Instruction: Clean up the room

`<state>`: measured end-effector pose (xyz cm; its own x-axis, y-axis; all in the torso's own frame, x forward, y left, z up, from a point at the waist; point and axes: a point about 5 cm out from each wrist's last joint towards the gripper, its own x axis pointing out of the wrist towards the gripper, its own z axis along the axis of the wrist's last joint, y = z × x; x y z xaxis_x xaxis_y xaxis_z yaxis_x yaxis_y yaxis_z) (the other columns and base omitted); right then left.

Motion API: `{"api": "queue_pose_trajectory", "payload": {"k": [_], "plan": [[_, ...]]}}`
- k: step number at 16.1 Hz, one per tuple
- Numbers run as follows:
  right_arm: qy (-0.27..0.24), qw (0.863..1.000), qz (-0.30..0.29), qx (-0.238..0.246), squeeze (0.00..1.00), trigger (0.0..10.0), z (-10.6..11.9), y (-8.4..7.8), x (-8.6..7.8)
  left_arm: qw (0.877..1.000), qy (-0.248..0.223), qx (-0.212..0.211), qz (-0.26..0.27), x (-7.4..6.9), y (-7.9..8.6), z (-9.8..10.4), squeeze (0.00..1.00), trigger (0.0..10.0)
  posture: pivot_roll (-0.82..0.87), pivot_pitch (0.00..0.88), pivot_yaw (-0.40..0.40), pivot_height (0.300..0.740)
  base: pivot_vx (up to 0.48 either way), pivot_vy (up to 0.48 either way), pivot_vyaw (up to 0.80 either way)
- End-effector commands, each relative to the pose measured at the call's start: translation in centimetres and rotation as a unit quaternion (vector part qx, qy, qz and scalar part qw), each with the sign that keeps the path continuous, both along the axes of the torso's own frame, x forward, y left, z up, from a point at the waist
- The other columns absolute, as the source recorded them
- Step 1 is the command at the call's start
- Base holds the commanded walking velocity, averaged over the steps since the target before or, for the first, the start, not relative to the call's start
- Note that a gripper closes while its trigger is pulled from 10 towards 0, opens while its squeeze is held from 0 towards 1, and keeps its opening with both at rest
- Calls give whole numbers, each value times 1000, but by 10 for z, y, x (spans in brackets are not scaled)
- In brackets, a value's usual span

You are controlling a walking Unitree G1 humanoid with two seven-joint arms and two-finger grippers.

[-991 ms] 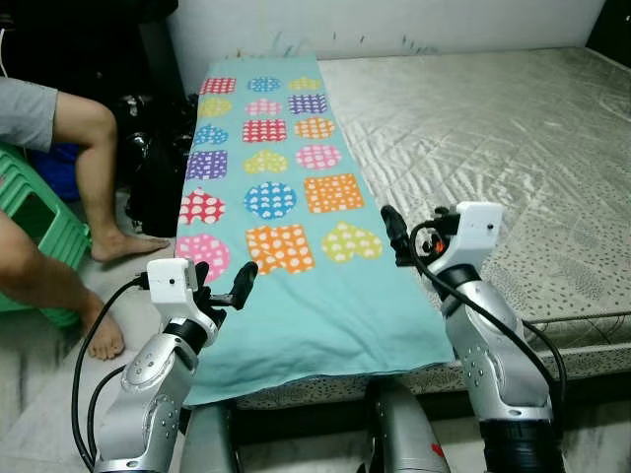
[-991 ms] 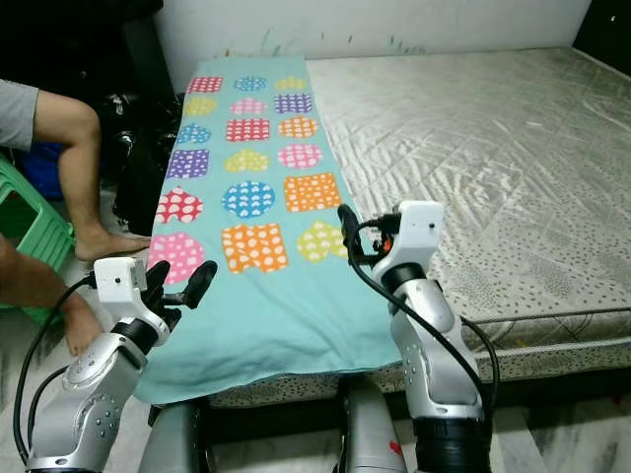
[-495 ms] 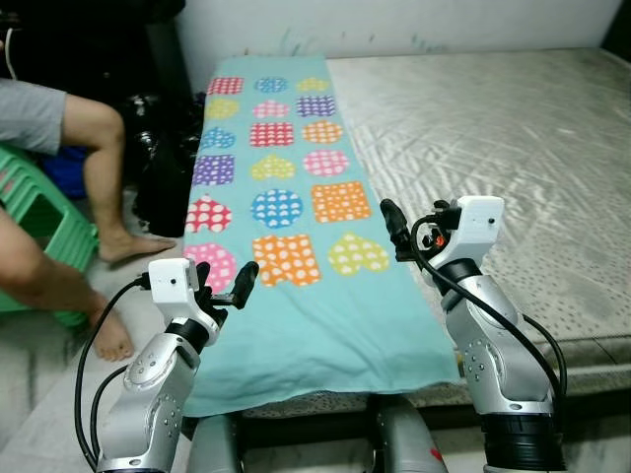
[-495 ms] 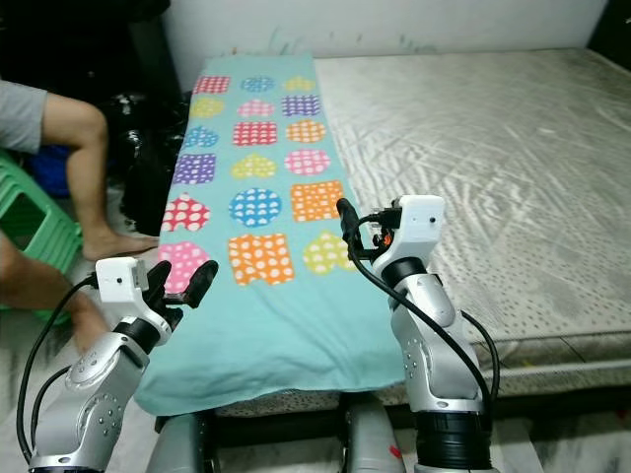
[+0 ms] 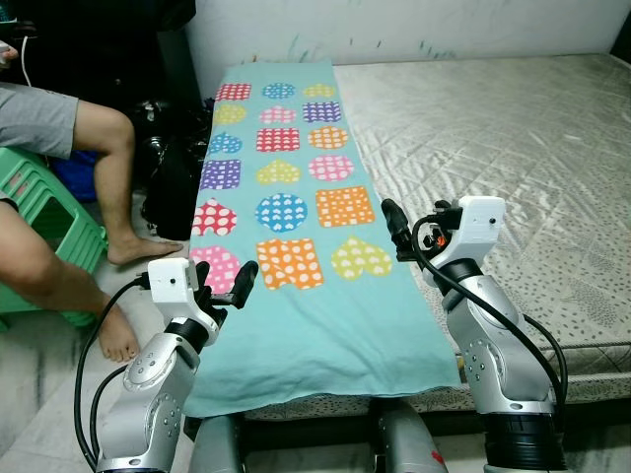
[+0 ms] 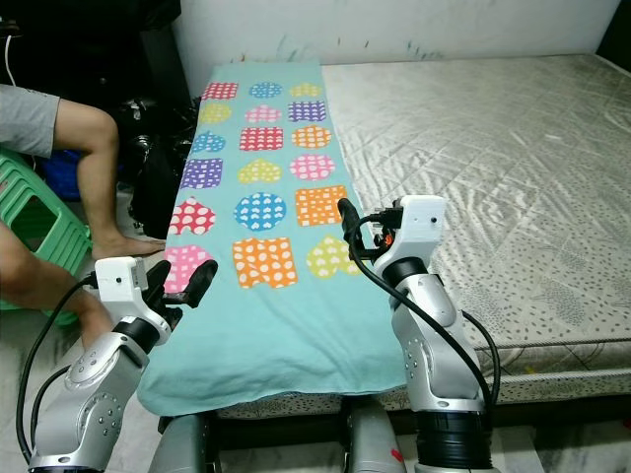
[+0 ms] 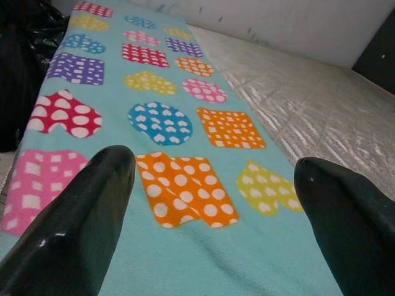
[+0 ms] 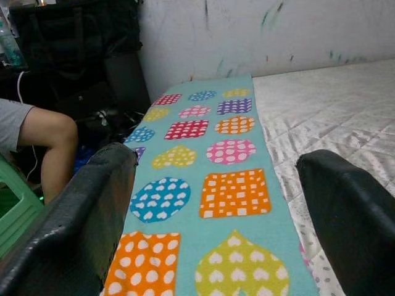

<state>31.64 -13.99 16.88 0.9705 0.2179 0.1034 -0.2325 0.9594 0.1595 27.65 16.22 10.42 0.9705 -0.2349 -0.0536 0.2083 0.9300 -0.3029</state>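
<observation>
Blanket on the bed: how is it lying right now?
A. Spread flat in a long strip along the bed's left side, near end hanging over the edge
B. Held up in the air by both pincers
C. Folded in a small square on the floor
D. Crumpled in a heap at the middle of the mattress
A: the blanket lies flat along the left side of the mattress, its near end draped over the edge, and both the left pincer and the right pincer are open and empty.

Even, fairly bright indoor light falls from above, drawing a soft sheen off the quilted mattress (image 5: 513,148) while the far left corner stays dark. Head views are sharp. In both wrist views the near black fingers (image 7: 74,228) blur, with small glints.
</observation>
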Motion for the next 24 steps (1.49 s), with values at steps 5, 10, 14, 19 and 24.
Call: {"api": "queue_pose_trajectory", "payload": {"k": [5,10,14,19,24], "plan": [[-21,1000,11,-9,0,10000,5,3,1,1000,5,13,-15,5,-4,-3,0,10000,-114,0,21,613,0,0,0],[-28,999,19,-11,0,10000,6,2,1,1000,5,14,-15,5,-3,-4,0,10000,-112,0,19,648,0,0,0],[-30,999,17,-12,0,10000,5,2,1,1000,5,14,-19,5,-4,-4,0,10000,-116,0,22,703,0,0,0],[-29,999,11,-14,0,10000,3,0,1,1000,6,14,-16,6,-4,-5,0,10000,-116,0,25,740,0,0,0],[-25,1000,1,-18,0,10000,-3,-2,3,1000,7,29,-5,9,-2,-7,0,10000,-116,0,33,740,0,0,0]]}}
